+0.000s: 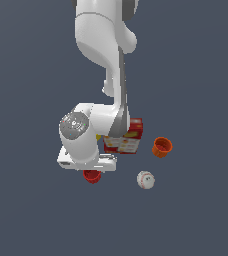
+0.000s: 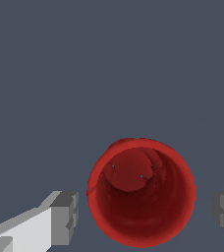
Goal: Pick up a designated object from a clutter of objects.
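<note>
Jaws spread wide, holding nothing, one grey pad on each side of the small bright red tapered plastic cup (image 2: pixel 141 192), clear of its rim in the wrist view. Gripper (image 2: pixel 143 211) centred roughly over the cup's mouth, perhaps a touch off toward one finger (image 2: pixel 65 218).

Cup standing upright on the dark grey tabletop (image 1: pixel 31 210), open mouth up, narrower base down; long axis vertical, straight along the wrist camera's line of sight, hence the round rim and the inner floor showing. In the exterior view, only a sliver of red below the white hand, near the red cracker box with yellow print (image 1: pixel 126 142), with the white stitched baseball (image 1: pixel 145 179) and the orange ribbed cup (image 1: pixel 162 147) off to that view's right, apart from it.

For a good grasp, judged from here: lower straight down along the cup's axis without tilting; centre so both pads meet the wall together; close below the rim, gently enough not to squeeze the taper upward and out. Risk: uneven contact tipping the light cup.
</note>
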### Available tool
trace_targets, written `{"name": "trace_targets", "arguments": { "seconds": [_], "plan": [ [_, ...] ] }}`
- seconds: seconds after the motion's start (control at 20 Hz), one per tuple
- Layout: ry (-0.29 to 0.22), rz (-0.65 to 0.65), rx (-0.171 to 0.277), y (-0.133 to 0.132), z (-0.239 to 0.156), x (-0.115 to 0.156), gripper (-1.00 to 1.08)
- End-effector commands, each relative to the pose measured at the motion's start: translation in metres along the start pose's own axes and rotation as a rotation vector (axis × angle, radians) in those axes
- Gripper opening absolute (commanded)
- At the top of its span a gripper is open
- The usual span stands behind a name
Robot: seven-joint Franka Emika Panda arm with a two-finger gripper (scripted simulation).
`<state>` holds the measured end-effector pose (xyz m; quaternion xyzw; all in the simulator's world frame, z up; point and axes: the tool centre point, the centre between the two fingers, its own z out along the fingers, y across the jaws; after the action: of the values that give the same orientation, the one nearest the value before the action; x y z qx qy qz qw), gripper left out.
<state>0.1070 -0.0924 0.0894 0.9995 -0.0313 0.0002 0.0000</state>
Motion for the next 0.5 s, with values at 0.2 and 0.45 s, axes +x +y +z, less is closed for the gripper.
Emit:
{"name": "trace_targets", "arguments": {
  "seconds": [0.2, 0.45],
  "plan": [
    [-0.001, 0.0, 0.0, 0.0, 0.033, -0.001, 1.0],
    [0.0, 0.0, 0.0, 0.0, 0.042, 0.0, 1.0]
  ]
}}
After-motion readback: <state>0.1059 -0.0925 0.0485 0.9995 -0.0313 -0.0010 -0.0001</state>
